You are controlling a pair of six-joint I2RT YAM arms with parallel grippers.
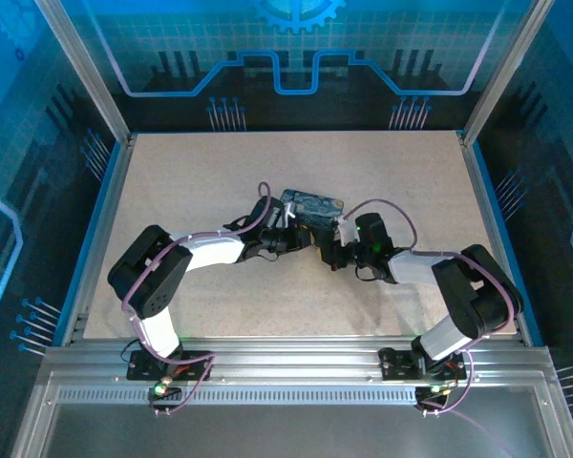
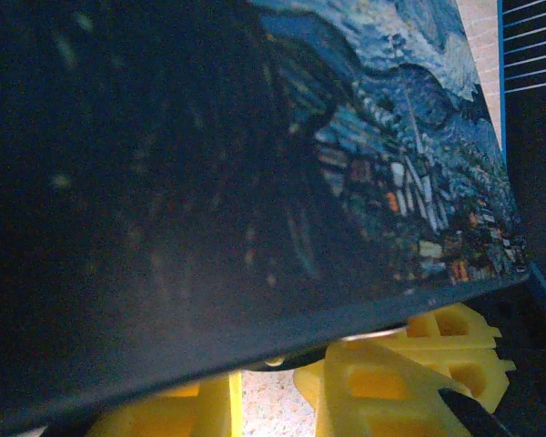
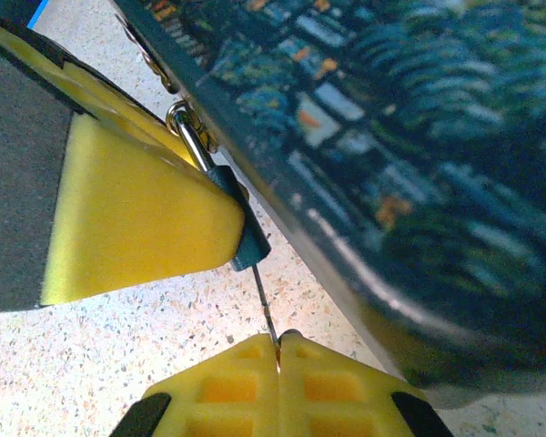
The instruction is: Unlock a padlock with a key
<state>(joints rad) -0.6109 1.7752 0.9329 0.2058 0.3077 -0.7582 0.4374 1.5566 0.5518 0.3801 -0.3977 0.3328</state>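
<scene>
The padlock (image 3: 246,235) is seen in the right wrist view as a small dark block. It is hung by its thin metal loop from the edge of the painted tin (image 3: 419,137), just above the worktop (image 3: 91,364). From its lower end the key (image 3: 265,305) is run straight down to the right tool (image 3: 278,355). That tool's two yellow fingertips are clenched on the key's near end, with no gap seen between them. How deep the key is seated cannot be told.

The coming move is judged to turn on this line. The padlock lies directly ahead of the right tool, up along the key's long axis. That axis is set nearly in line with the lock body and alongside the tin's edge, so a twist about it is called for rather than a sideways pull. The right tool is the nearer one to the key.

One broad yellow finger (image 3: 127,209), judged to belong to the left tool (image 2: 266,397), is laid against the padlock's side away from the tin. In the left wrist view that tool's two fingers are seen under the tin's rim with a narrow strip of worktop between them. Whether anything is gripped there cannot be told.

One padlock, one key, one tin and two tools are counted.
</scene>
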